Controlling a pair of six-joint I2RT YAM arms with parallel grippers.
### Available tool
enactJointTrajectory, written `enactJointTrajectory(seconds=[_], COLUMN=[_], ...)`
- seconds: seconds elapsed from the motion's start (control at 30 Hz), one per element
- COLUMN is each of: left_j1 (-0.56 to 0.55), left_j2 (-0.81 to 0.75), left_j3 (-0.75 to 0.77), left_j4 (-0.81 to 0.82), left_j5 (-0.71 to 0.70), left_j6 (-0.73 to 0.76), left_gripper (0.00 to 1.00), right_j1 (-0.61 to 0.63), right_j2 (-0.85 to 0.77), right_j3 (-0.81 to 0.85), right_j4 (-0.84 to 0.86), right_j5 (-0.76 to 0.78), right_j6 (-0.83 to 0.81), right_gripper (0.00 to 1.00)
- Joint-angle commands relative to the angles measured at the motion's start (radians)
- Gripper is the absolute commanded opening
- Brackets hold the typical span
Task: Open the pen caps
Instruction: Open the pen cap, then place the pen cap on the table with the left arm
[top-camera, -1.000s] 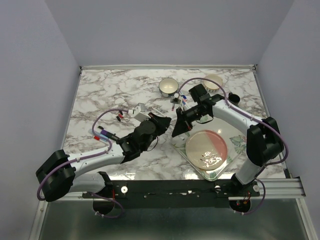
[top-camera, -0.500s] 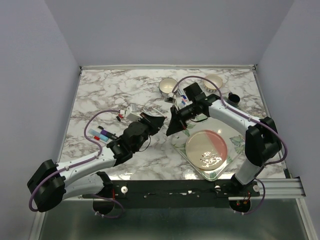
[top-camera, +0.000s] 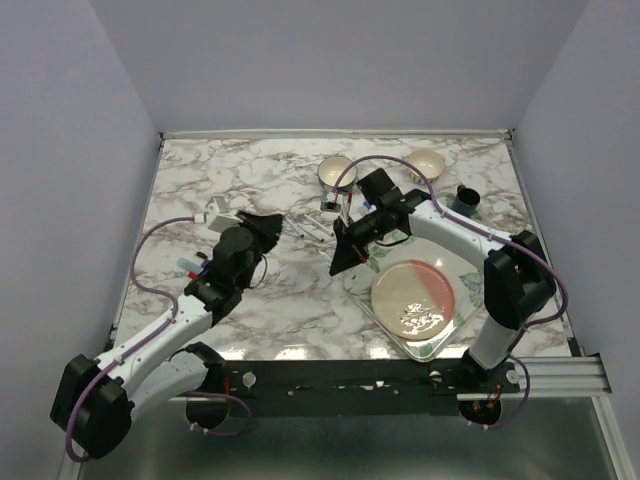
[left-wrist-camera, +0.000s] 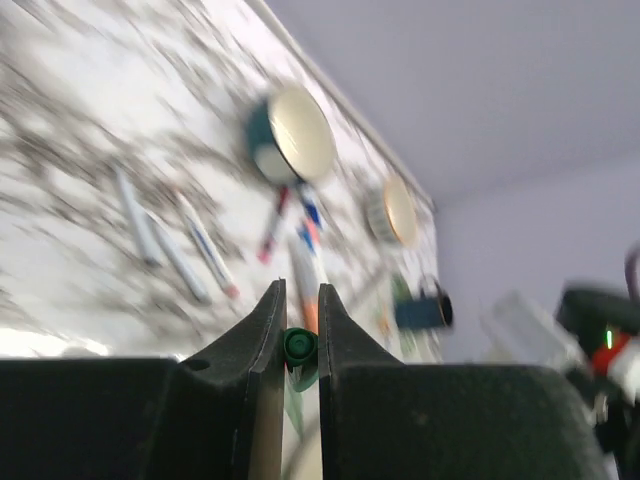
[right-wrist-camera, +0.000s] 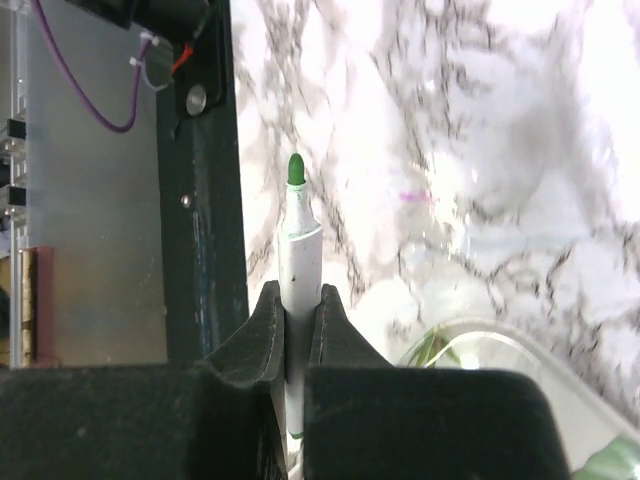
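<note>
Eyes on the left gripper (left-wrist-camera: 300, 300): jaws narrow, pinching a green pen cap (left-wrist-camera: 298, 346), and it's off its pen! The right gripper (right-wrist-camera: 298, 300) is clamped tight on the white pen barrel (right-wrist-camera: 300, 245), whose green tip (right-wrist-camera: 296, 170) is bare and pokes out past the fingers.

Beneath them is a white marble table (top-camera: 200, 185) with grey veins. Loose pens (top-camera: 312, 228) lie between the two grippers. A bowl (top-camera: 336, 172) and a smaller bowl (top-camera: 427, 162) sit by the far edge, with a dark cup (top-camera: 467, 198) to their right. A pink-and-cream plate (top-camera: 414, 297) rests on a clear tray (top-camera: 437, 347) at near right. Plain lavender-grey walls (top-camera: 80, 150) close in on three sides.

The left arm reaches long from the near-left corner. The right arm folds back, its gripper just left of the tray, and the grippers are apart.
</note>
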Motion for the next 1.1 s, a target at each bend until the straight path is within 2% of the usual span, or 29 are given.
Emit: enactJointTrajectory(seconds=[0.0,0.13,0.27,0.53,0.73,0.77,0.8,0.9,1.0,1.07], left_j1=[0.122,0.176,0.266,0.470,0.550,0.558,0.573,0.590,0.599,0.608], left_j2=[-0.056,-0.074,-0.027,0.245,0.462,0.481,0.508,0.541,0.568,0.581], left_j3=[-0.007,-0.064,-0.101,-0.077,0.009,0.017,0.026,0.052,0.075,0.086], left_j4=[-0.130,-0.145,-0.162,-0.107,-0.060,-0.050,-0.050,-0.049,-0.058,-0.058], left_j5=[-0.223,-0.237,-0.153,-0.005,0.076,0.084,0.088,0.101,0.111,0.120], left_j6=[0.048,0.022,0.011,0.049,0.099,0.103,0.106,0.117,0.126,0.128], left_gripper=[0.00,0.00,0.00,0.00,0.02,0.03,0.11,0.26,0.36,0.37], right_j1=[-0.012,-0.012,-0.012,-0.015,-0.018,-0.016,-0.019,-0.021,-0.023,-0.023], right_j2=[0.019,0.019,0.004,-0.002,-0.007,-0.009,-0.010,-0.012,-0.013,-0.012], right_j3=[-0.021,-0.021,-0.027,-0.022,-0.022,-0.022,-0.022,-0.021,-0.019,-0.016], right_j4=[-0.140,-0.126,-0.097,-0.100,-0.103,-0.104,-0.104,-0.104,-0.107,-0.109], right_j5=[0.051,0.088,0.177,0.186,0.178,0.177,0.177,0.174,0.171,0.169], right_j6=[-0.017,-0.008,0.003,-0.003,-0.005,-0.006,-0.007,-0.007,-0.010,-0.010], right_gripper=[0.01,0.01,0.01,0.00,0.01,0.01,0.00,0.01,0.01,0.01])
